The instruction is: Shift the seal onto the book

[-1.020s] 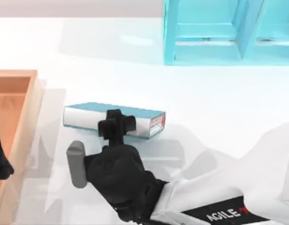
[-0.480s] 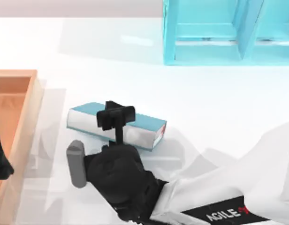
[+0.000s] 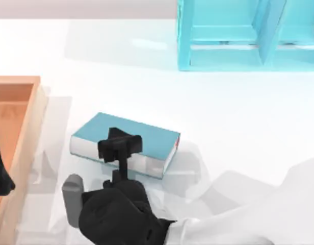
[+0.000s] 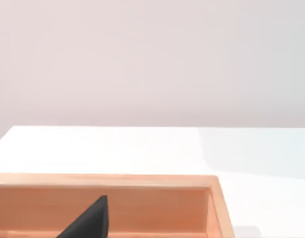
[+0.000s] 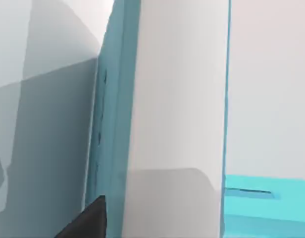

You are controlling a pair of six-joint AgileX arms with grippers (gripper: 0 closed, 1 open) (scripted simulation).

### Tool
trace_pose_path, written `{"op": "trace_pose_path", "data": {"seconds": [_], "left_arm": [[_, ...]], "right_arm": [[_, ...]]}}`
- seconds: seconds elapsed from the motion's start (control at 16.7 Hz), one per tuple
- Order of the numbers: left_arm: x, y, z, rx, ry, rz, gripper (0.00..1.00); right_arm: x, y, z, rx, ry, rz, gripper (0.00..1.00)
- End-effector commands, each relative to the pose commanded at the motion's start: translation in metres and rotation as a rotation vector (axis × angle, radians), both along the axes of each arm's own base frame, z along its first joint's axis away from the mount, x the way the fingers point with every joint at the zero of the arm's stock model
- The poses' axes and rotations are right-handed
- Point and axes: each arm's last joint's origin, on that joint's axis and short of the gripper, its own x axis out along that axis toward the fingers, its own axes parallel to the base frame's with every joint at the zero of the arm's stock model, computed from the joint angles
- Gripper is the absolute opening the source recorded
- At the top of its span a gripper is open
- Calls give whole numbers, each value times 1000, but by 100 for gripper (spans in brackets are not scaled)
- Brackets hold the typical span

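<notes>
Teal book (image 3: 127,139) lies near the table's front-left, right gripper (image 3: 120,145) over its near edge; whether it grips anything I cannot tell, and I cannot make out the seal. Best practice, I judge: lower gently, release squarely on the cover. Wooden tray (image 3: 24,132) sits at the left edge with the parked left arm; blue shelf unit (image 3: 249,35) stands far-right, well clear.

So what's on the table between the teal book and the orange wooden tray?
Nothing. In the top view, the strip of white table between the book and the wooden tray is bare, with only shadows across it.
</notes>
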Motion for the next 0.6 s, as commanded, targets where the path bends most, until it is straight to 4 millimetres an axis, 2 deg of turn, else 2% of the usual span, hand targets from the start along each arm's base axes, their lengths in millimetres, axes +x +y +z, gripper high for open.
{"op": "trace_pose_path", "data": {"seconds": [0.24,0.36,0.48,0.6], "left_arm": [[0,0,0,0,0,0,100],[0,0,0,0,0,0,100],[0,0,0,0,0,0,100],[0,0,0,0,0,0,100]], "right_arm": [[-70,1,3,-15,7,5,100],[-97,-4,5,-17,-8,10,100],[-109,-7,6,-16,-19,10,100],[-110,-7,6,-16,-20,10,100]]}}
